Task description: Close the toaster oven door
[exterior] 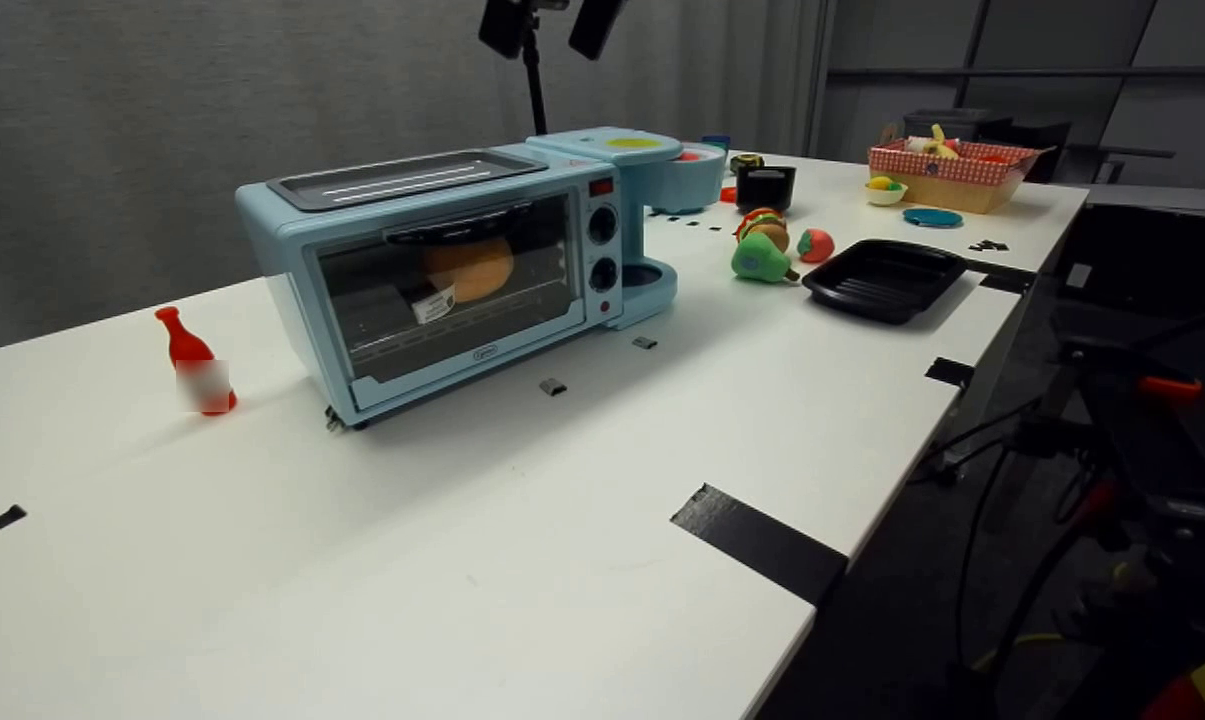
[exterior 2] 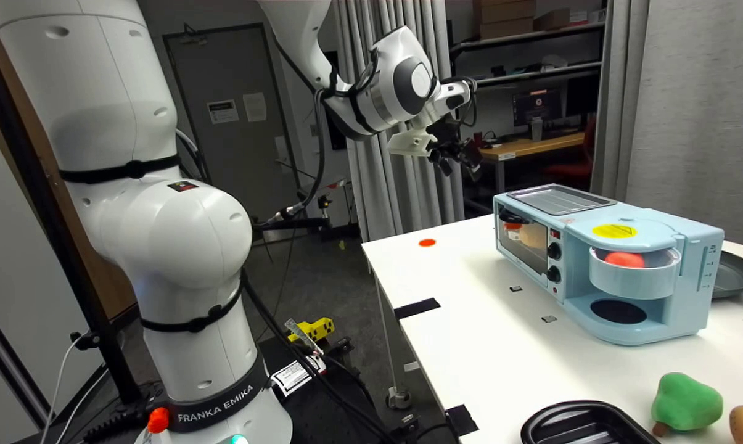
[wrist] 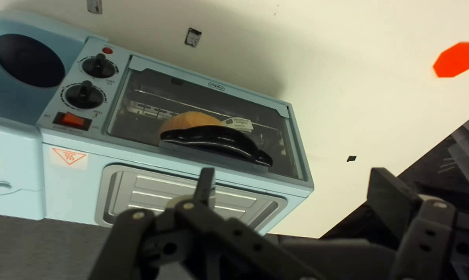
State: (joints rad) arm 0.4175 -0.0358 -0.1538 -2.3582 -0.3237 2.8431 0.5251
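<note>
The light blue toaster oven (exterior: pixel 594 250) stands on the white table; it also shows in an exterior view (exterior 2: pixel 578 231) and in the wrist view (wrist: pixel 71 179). Its glass door (exterior: pixel 392 300) is upright and looks flush with the oven front, also in the wrist view (wrist: pixel 195 99). The black door handle (wrist: pixel 215 140) is at the door's top edge. A round tan item (exterior: pixel 467 268) with a white tag shows behind the glass. My gripper (exterior 2: pixel 459 161) is raised in the air, apart from the oven. In the wrist view the gripper (wrist: pixel 292 171) is open with nothing between its fingers.
A red bottle (exterior: pixel 192 350) stands beside the oven's left end. A black tray (exterior: pixel 887 280), a green pear toy (exterior: pixel 760 260) and a strawberry toy (exterior: pixel 816 246) lie past its right end. A checked basket (exterior: pixel 962 190) stands farther off. The table edge (exterior 2: pixel 420 370) faces the robot.
</note>
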